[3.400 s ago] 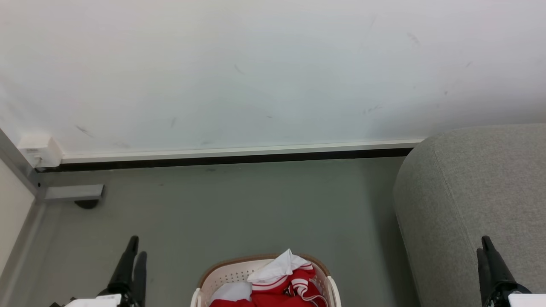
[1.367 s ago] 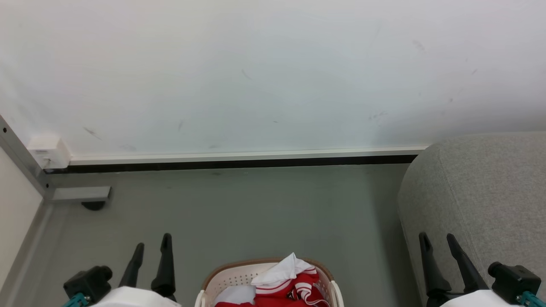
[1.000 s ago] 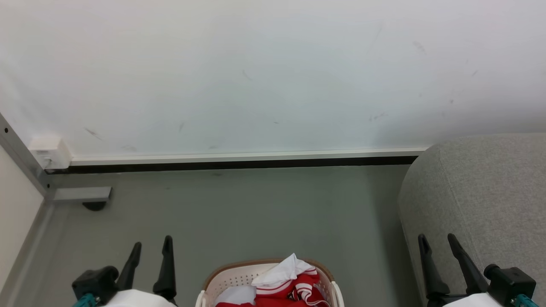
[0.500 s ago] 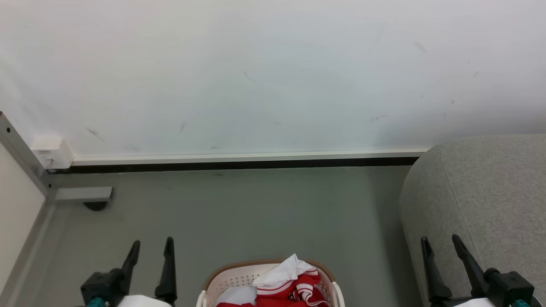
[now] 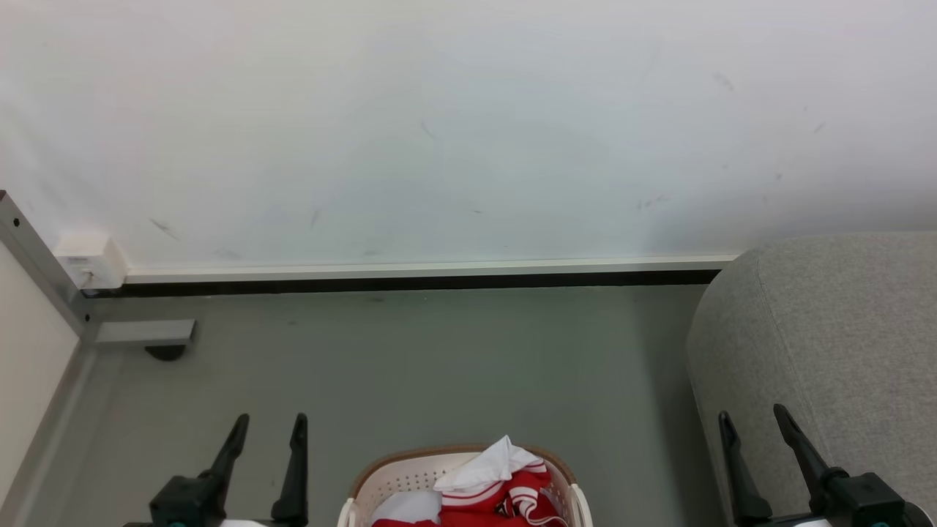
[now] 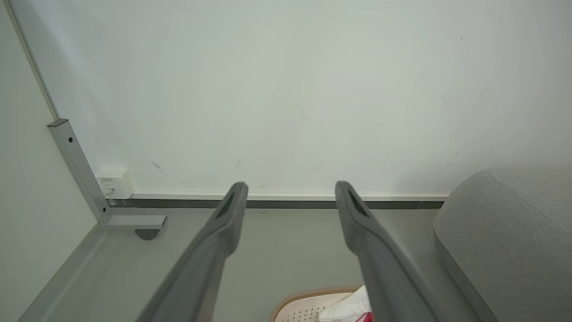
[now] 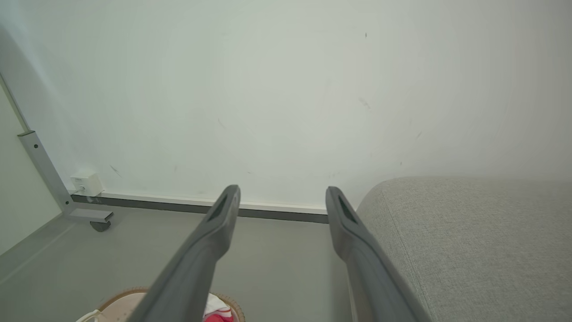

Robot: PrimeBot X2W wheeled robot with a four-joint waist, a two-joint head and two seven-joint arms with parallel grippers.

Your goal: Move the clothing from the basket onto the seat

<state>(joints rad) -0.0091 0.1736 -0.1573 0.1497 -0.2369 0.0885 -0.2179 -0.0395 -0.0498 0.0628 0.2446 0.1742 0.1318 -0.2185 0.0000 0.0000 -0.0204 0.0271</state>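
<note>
**Fingers spreading wide on either side of the laundry basket**

Both pairs are standing apart and holding nothing. The left gripper is hovering over the grey floor, and the right gripper is showing before the near edge of the light grey seat. Between them the red clothing is lying bunched in the cream basket, a white fold sticking up. Beyond, bare floor is running to a pale skirting strip and a scuffed white wall. In the far left corner a white socket box is sitting beside a metal post.
</note>
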